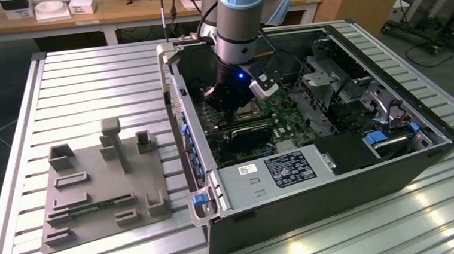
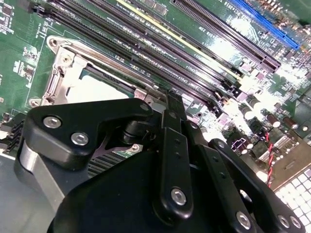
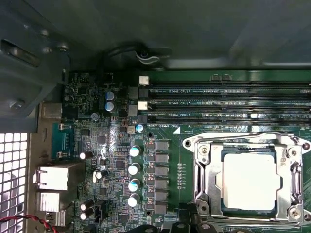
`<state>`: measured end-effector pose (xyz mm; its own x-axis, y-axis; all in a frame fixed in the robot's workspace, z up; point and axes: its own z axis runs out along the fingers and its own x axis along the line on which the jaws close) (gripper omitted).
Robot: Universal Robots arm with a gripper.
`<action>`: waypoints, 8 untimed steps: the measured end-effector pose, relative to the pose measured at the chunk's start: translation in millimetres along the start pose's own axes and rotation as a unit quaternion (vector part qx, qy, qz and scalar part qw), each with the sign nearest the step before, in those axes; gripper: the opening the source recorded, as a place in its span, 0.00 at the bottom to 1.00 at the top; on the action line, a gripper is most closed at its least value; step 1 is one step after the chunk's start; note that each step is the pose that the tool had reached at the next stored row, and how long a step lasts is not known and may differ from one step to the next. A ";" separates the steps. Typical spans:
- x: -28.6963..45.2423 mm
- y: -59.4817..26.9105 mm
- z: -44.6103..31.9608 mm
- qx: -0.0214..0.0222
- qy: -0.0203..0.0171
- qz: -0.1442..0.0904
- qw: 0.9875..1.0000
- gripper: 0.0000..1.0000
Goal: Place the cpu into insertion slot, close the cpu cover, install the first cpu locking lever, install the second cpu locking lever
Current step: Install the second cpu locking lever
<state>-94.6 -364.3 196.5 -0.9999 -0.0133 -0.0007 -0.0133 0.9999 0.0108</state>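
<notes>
The cpu lies flat in the insertion slot on the green board, its silvery top showing through the window of the cpu cover. The cover lies down over the chip. A thin metal lever runs along the slot's side nearest the memory slots. In the second wrist view the cpu and the cover sit just beyond my black gripper, whose tip is low at the slot's edge. In the exterior view my gripper reaches down inside the computer case beside the slot.
Long black memory slots run beside the socket, with capacitors on its other side. The case walls enclose the arm. A grey power supply box fills the case's near end. A grey fixture plate lies on the table at the exterior view's left.
</notes>
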 end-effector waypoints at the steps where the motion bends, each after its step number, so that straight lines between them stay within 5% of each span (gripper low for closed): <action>1: 0.0 0.0 0.1 0.000 0.000 0.000 1.000 0.10; 8: 0.0 0.1 0.3 0.004 0.000 0.000 1.000 0.10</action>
<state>-94.7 -364.1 196.2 -0.9999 -0.0130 -0.0009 -0.0130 0.9999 0.0030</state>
